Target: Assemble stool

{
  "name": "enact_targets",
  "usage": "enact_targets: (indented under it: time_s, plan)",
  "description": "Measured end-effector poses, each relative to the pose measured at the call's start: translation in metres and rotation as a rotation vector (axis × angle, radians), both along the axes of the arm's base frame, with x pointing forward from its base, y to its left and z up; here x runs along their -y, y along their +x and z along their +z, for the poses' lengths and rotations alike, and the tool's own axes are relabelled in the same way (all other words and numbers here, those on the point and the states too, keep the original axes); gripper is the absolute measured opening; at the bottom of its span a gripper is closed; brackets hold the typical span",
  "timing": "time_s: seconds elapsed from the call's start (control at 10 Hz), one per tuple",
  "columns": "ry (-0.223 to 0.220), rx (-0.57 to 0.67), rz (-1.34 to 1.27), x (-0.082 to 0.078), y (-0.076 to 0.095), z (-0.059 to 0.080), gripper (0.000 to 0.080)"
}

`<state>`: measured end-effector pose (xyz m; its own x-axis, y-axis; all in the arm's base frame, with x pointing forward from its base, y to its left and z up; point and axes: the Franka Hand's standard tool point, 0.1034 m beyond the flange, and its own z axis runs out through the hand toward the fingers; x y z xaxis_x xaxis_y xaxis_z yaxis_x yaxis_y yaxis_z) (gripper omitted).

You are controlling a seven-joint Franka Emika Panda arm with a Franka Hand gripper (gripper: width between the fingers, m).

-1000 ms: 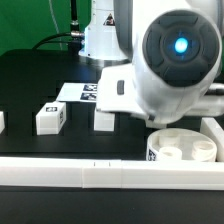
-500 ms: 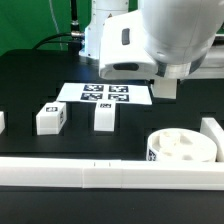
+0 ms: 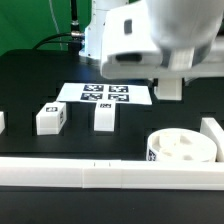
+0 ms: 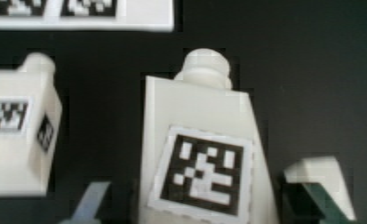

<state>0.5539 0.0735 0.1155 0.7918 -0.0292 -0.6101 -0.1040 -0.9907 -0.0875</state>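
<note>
Leg [image 4: 201, 130]: likely stiff, light, slippery plastic; you should pinch its flat sides mid-length. Hand [image 4: 208, 190]: closed on it, holding it.

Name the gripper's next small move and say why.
Probably keep lifting and carrying the leg: the closed gripper has a finger on each side of it, and the exterior view shows the arm high above the table.

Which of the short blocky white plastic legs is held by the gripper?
The short white plastic leg gripped between the closed gripper fingertips in the wrist view; the other leg lies beside it, outside them.
</note>
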Motion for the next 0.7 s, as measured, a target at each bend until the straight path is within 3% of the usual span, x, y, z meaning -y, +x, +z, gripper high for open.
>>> enact_targets:
  time_s: [0.1, 0.5, 0.7]
  plan:
    - [-0.009, 0.092, -0.011, -0.003, 0.006, 0.005, 0.0325]
    - [-0.026, 0.352, -0.038, -0.004, 0.018, 0.0, 0.0325]
    - [-0.021, 0.527, -0.014, -0.014, 0.039, 0.003, 0.0325]
